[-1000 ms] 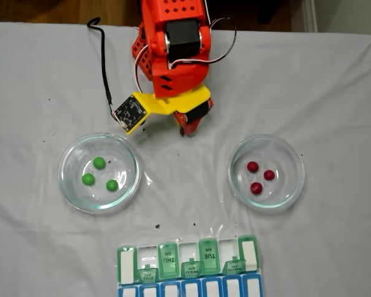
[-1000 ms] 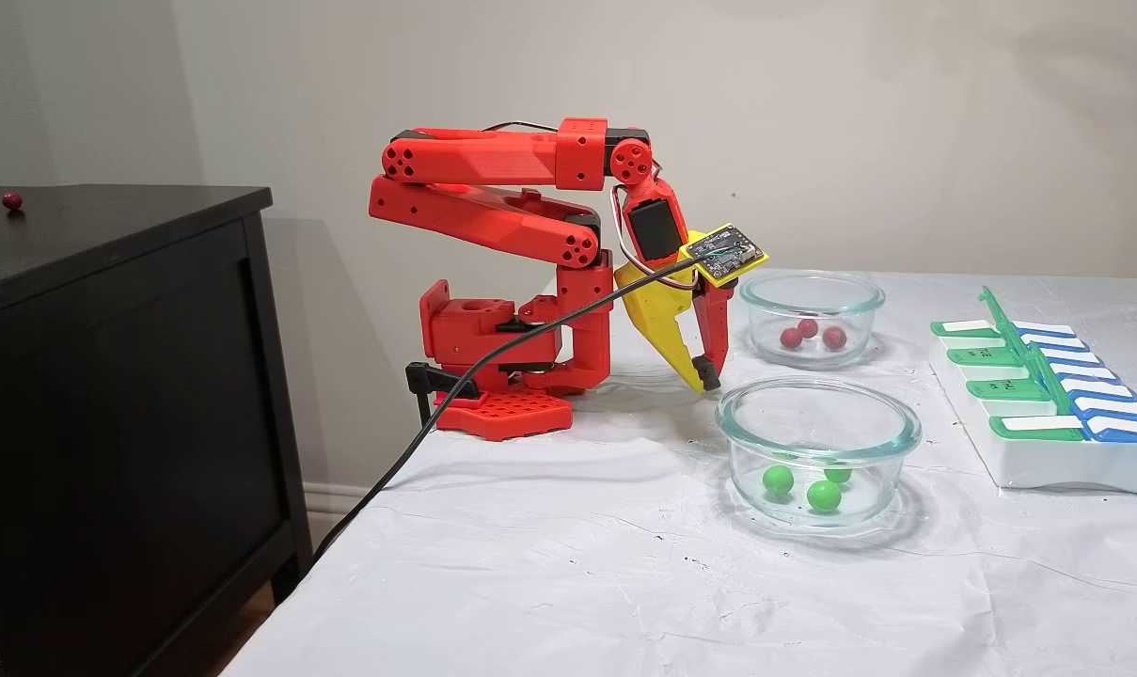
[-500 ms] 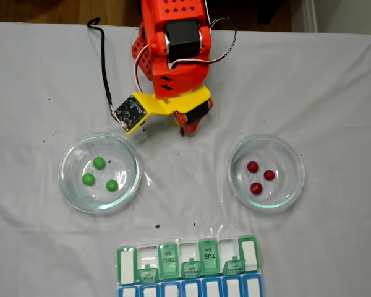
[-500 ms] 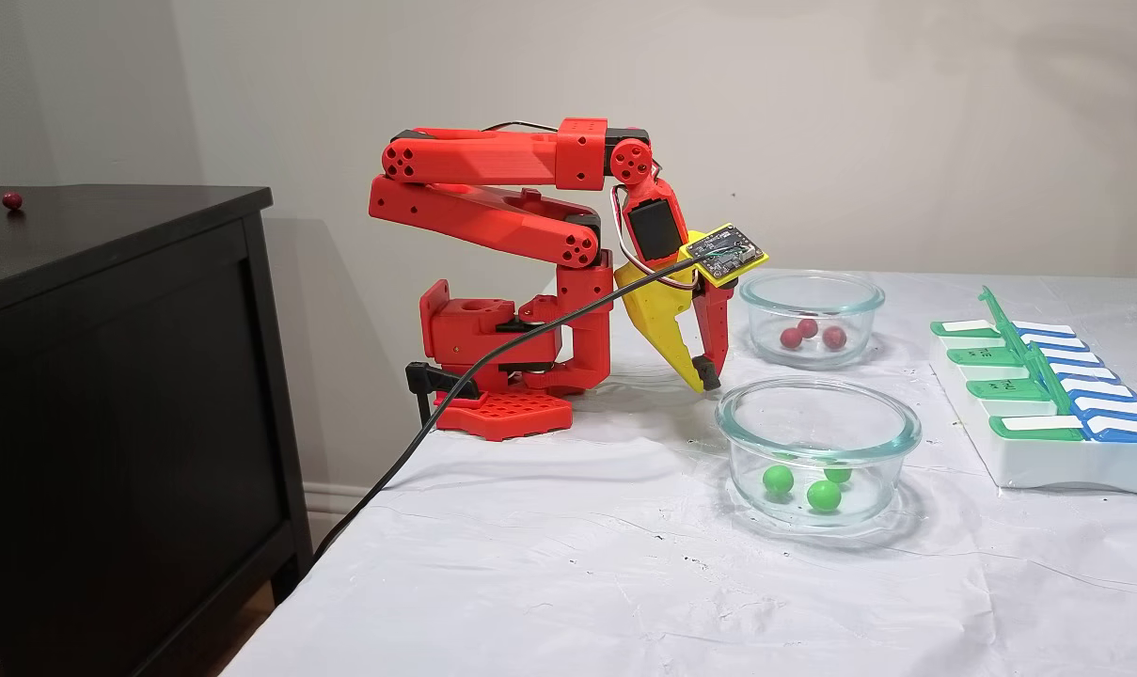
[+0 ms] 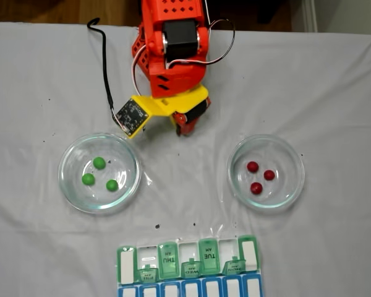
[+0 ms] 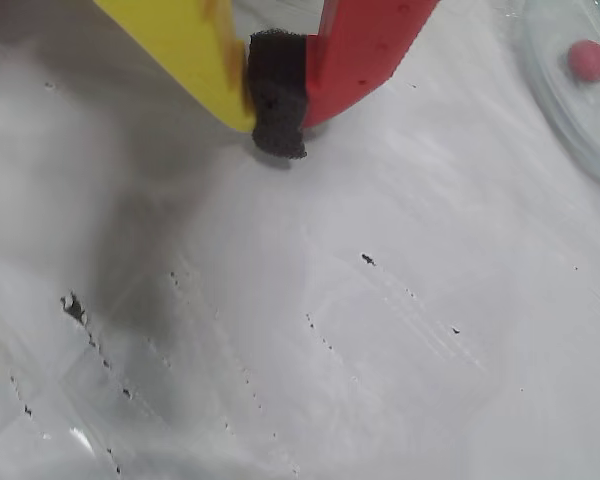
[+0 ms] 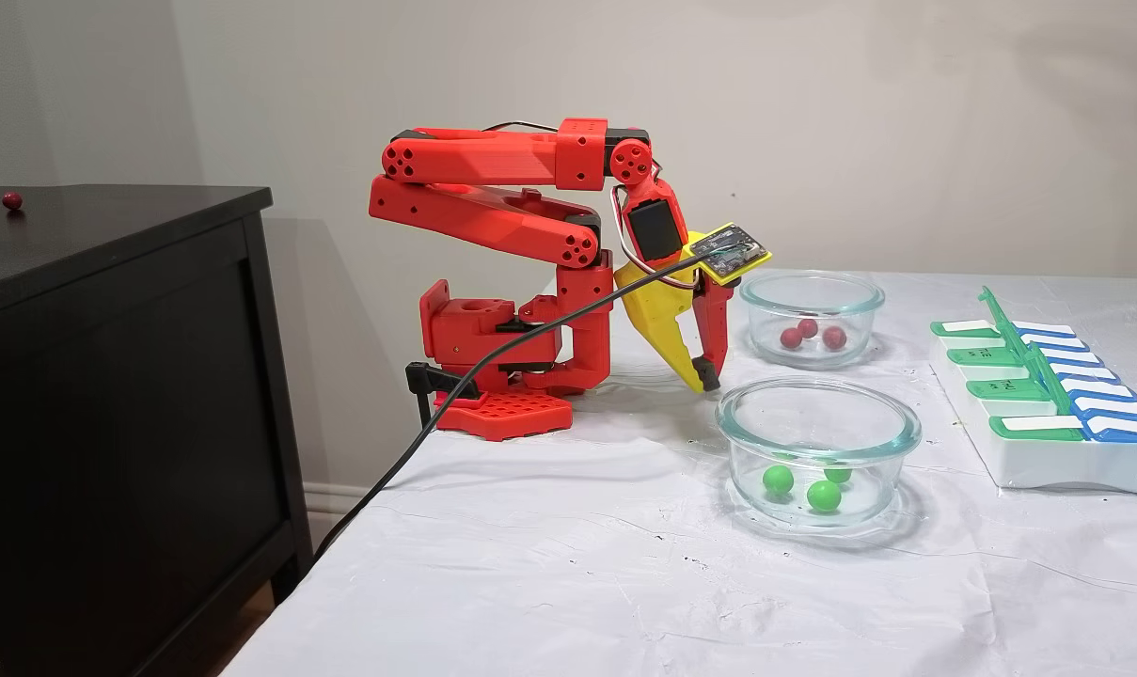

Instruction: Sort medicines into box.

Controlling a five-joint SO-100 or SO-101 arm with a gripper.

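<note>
Jaws pressed together, yellow against red, black pad between the tips, nothing pinched; gripper (image 6: 277, 120) poised just above the white tabletop (image 7: 624, 583), left of two glass dishes and between them in depth in the side fixed view (image 7: 709, 379). Relative to the pill organizer (image 5: 188, 266) in the top-down fixed view: up and left, a glass dish (image 5: 71, 185) with three green balls (image 5: 99, 163); up and right, another glass dish (image 5: 297, 179) with three red balls (image 5: 253, 166); further up, centred between both dishes, gripper tips (image 5: 184, 129) apart from either rim. Organizer compartments white, green lids marked THU, WED, TUE, blue row nearest the bottom edge.
</note>
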